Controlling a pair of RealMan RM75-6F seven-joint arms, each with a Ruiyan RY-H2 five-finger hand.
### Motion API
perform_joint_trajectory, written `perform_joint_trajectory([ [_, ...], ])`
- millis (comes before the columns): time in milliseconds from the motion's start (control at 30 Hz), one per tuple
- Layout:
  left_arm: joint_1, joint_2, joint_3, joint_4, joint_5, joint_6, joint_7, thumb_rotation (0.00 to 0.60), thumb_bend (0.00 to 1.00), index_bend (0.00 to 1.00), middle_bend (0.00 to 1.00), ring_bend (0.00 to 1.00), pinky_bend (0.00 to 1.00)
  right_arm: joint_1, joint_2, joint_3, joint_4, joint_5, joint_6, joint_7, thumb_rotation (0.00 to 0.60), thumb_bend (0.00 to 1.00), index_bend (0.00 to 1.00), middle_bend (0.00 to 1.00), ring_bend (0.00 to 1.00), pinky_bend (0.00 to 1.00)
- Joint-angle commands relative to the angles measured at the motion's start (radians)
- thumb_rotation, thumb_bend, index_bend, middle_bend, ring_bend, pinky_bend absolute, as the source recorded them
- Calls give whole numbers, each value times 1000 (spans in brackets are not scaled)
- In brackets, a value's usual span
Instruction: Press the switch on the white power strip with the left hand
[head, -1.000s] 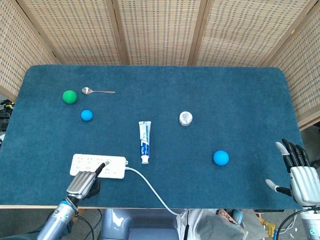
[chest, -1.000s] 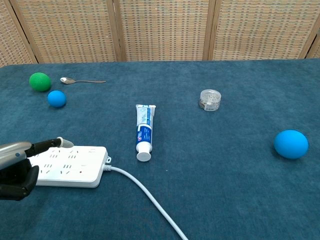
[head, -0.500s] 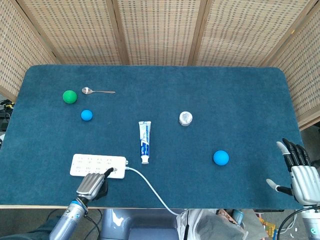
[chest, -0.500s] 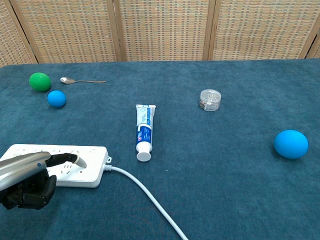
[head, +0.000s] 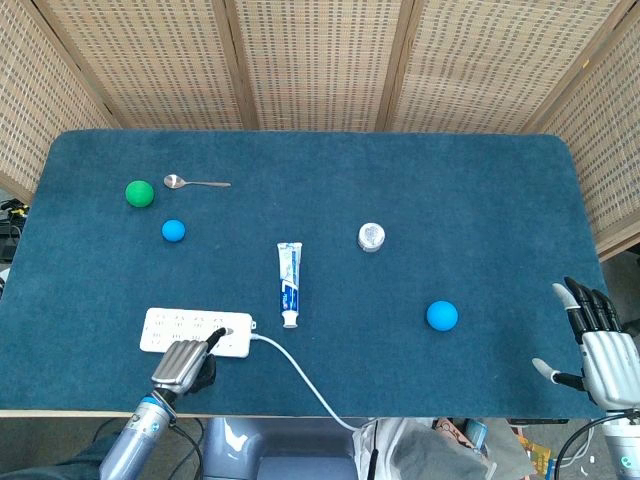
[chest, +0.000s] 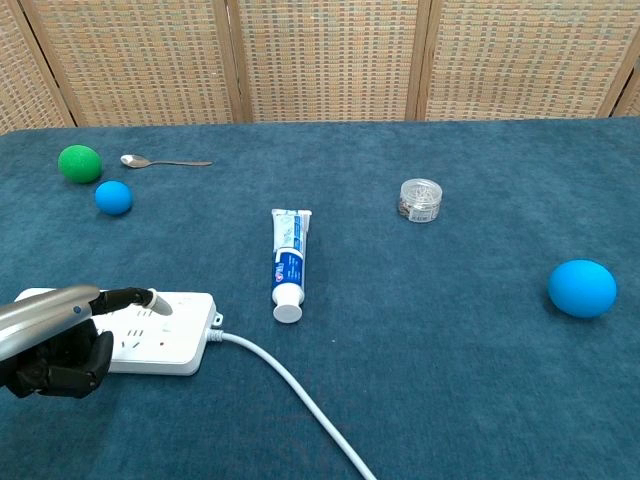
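Observation:
The white power strip (head: 190, 326) (chest: 175, 340) lies near the table's front left edge, its white cable (head: 300, 378) (chest: 290, 390) running off to the front. My left hand (head: 183, 363) (chest: 62, 338) hovers over the strip's front side, most fingers curled in and one finger stretched out. That fingertip (head: 217, 334) (chest: 152, 301) sits on the strip's right end, near the cable; the switch itself is hidden beneath it. At the front right, my right hand (head: 600, 342) hangs over the table corner with fingers spread and nothing in it.
A toothpaste tube (head: 289, 283) (chest: 287, 263) lies mid-table right of the strip. A green ball (head: 139, 193), a small blue ball (head: 173, 230) and a spoon (head: 195, 182) sit at back left. A small round jar (head: 371, 236) and a larger blue ball (head: 441, 315) are to the right.
My left hand slid rightward along the strip's front side, and its outstretched fingertip moved from the strip's middle to its right end. The right hand stayed put.

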Motion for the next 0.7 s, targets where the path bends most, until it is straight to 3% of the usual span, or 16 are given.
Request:
perform_joint_trajectory([
  [33, -7, 1, 2, 0, -15, -7, 7, 600, 1000, 168, 1000, 1000, 1000, 0, 0, 0, 0, -1, 0, 0, 600, 0, 0, 0, 0, 0],
  [533, -36, -23, 27, 27, -106, -18, 66, 600, 1000, 199, 1000, 1000, 1000, 0, 0, 0, 1, -1, 1, 2, 600, 0, 0, 0, 0, 0],
  [700, -18, -18, 9, 17, -23, 33, -11, 600, 1000, 199, 1000, 1000, 1000, 0, 1, 0, 2, 0, 2, 4, 600, 0, 0, 0, 0, 0],
])
